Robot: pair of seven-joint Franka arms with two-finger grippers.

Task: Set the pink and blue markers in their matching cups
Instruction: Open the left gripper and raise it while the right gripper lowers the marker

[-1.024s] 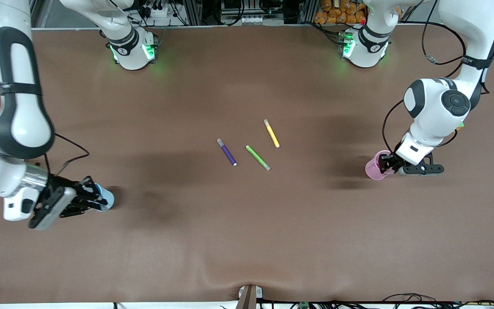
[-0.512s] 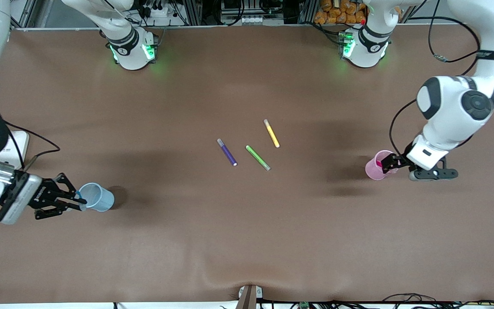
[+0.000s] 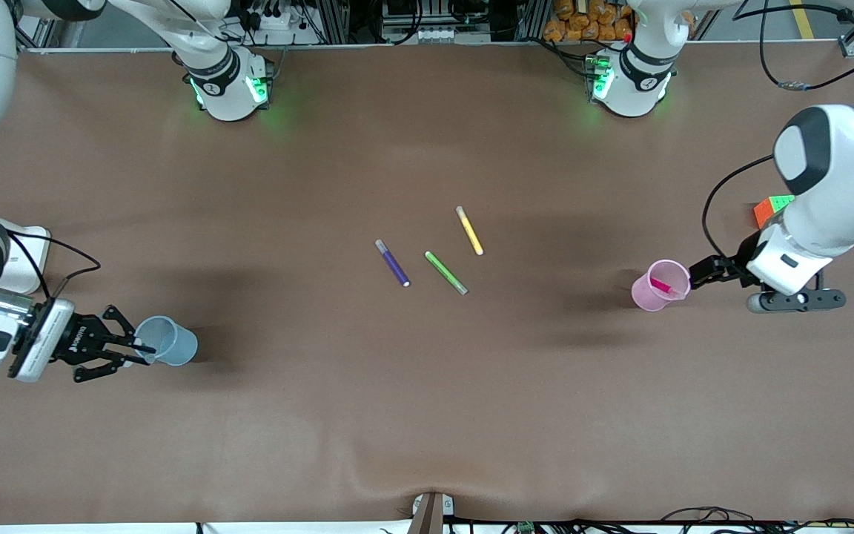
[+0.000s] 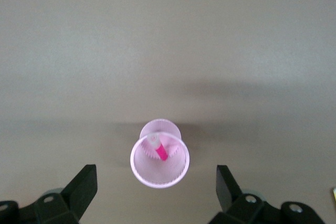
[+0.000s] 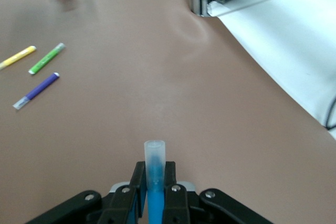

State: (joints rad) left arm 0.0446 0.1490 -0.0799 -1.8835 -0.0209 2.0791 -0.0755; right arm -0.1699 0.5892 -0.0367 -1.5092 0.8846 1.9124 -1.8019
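Left gripper: fingers spread wide, holding nothing, just beside the pink cup.
Pink marker: stands inside that cup, leaning on its wall.
Right gripper: clamped on the blue marker, at the blue cup's rim.

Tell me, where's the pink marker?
The pink marker stands inside the pink cup, toward the left arm's end of the table, just in front of the open left gripper.
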